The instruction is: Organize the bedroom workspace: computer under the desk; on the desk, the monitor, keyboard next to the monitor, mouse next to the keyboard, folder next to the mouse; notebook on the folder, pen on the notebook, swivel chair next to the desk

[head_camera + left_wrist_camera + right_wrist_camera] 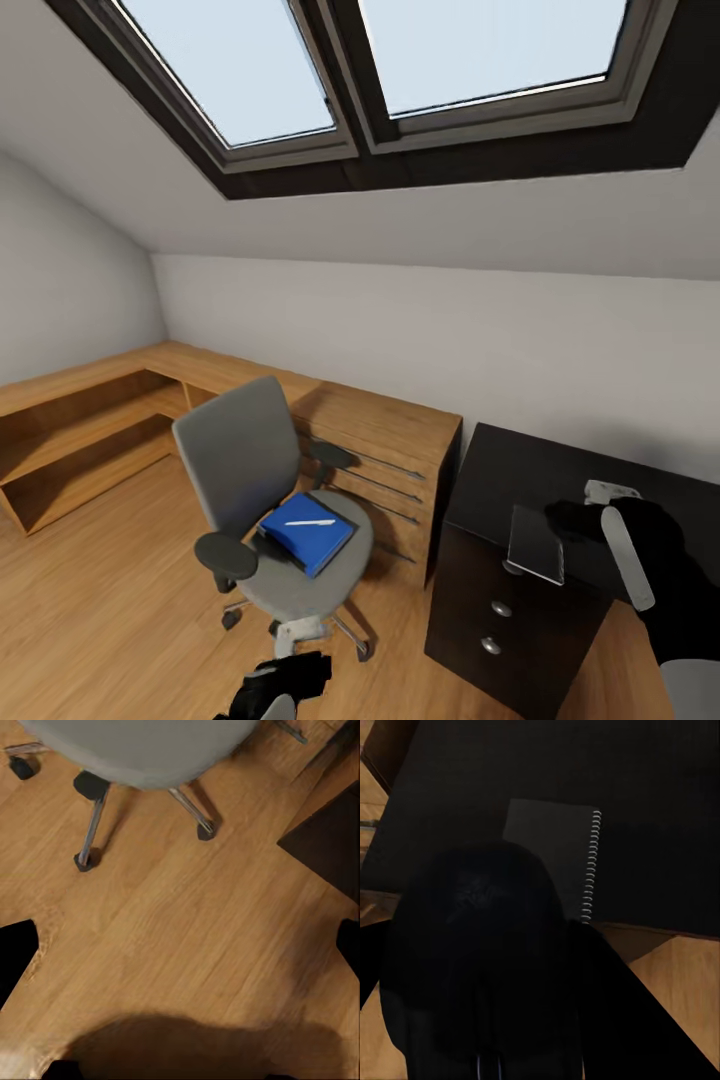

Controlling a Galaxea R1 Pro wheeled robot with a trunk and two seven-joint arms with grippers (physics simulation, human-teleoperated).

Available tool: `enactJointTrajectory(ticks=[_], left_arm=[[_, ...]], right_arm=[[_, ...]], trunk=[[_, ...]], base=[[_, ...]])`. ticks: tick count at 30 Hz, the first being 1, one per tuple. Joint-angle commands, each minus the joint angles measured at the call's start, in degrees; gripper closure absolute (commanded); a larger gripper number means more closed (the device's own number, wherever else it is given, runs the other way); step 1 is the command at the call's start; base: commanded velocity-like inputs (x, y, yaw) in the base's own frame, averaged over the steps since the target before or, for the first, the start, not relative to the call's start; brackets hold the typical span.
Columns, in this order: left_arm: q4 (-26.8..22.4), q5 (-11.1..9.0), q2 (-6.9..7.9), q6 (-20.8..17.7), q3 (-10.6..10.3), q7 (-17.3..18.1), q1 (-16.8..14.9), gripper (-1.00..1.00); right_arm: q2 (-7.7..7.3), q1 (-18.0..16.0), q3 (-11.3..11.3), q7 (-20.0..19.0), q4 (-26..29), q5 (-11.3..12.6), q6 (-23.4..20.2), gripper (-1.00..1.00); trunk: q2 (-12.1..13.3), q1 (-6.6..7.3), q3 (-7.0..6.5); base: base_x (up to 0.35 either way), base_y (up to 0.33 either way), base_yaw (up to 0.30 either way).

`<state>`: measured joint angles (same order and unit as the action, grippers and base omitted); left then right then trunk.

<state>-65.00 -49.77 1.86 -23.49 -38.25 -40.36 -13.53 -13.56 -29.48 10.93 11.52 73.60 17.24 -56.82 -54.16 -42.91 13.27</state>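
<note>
The grey swivel chair stands on the wood floor left of the black desk, turned partly toward it. On its seat lies the blue folder with the white pen on top. A grey spiral notebook rests at the desk's near edge, overhanging it a little. My right gripper hovers just over the desk by the notebook, shut on the black mouse, which hides its fingers. My left gripper hangs low and open over bare floor near the chair's wheeled base.
A light wooden drawer cabinet stands behind the chair and against the desk's left side. Low wooden shelving runs along the left wall. Skylights sit in the sloped ceiling. The desk's drawer knobs face me.
</note>
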Motion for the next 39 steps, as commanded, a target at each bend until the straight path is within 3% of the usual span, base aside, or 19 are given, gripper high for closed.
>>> enactJointTrajectory(ticks=[1,5,10,14,17,20,25,29,32,39], left_arm=[[8.24,-0.21,-0.12,5.32,-3.03,-0.06,-0.09,-1.0],[11.81,-0.22,-0.11,7.68,-6.2,0.96,-0.09,-1.0],[13.82,-0.25,-0.17,8.09,-6.99,1.83,-0.09,-1.0],[19.76,-0.1,-1.13,8.83,-7.42,6.76,-0.09,-1.0],[24.28,-0.04,-2.08,13.59,-7.38,10.73,-0.09,-1.0],[25.99,-0.1,-2.39,17.27,-7.37,11.69,-0.09,-1.0],[28.04,-0.19,-2.71,20.01,-7.34,12.46,-0.09,-1.0],[28.39,-0.23,-2.74,20.46,-7.28,12.58,-0.09,-1.0],[28.39,-0.2,-2.71,20.52,-7.27,12.59,-0.09,-1.0],[28.4,-0.11,-2.5,22.58,-6.98,12.59,-0.09,-1.0]], right_arm=[[0.07,0.08,0.01,0.7,0.3,0.76,-0.4,1.0],[0.11,0.11,0.05,0.7,0.31,0.77,-0.44,1.0],[0.11,0.25,0.05,0.7,0.32,0.78,-0.4,1.0],[0.16,0.29,0.06,0.73,0.0,0.72,-0.24,1.0],[0.32,0.29,0.2,1.35,-0.88,0.76,-0.12,1.0],[0.61,0.3,0.8,1.84,-1.41,0.77,0.0,1.0],[1.46,0.3,4.14,2.22,-1.76,0.78,0.19,1.0],[3.16,0.3,8.54,2.3,-2.35,0.68,0.64,1.0],[4.67,0.3,9.31,3.95,-3.18,0.61,3.01,1.0],[6.41,0.3,9.38,8.91,-6.81,0.51,9.66,1.0]], trunk=[[0.36,0.21,-0.11],[1.96,1.09,-0.83],[3.97,2.19,-1.72],[5.57,3.07,-2.44],[6.77,3.73,-2.98],[7.98,4.39,-3.52],[9.98,5.49,-4.42],[11.59,6.36,-5.14],[12.39,6.8,-5.49],[12.39,6.8,-5.49]], base=[[0.0,0.0,-0.079],[0.0,0.0,-0.19],[0.0,0.0,-0.243],[0.0,0.0,-0.273],[0.0,0.0,-0.292],[0.0,0.0,-0.296],[0.0,0.0,-0.298],[0.0,0.0,-0.298],[0.0,0.0,-0.298],[0.0,0.0,-0.298]])
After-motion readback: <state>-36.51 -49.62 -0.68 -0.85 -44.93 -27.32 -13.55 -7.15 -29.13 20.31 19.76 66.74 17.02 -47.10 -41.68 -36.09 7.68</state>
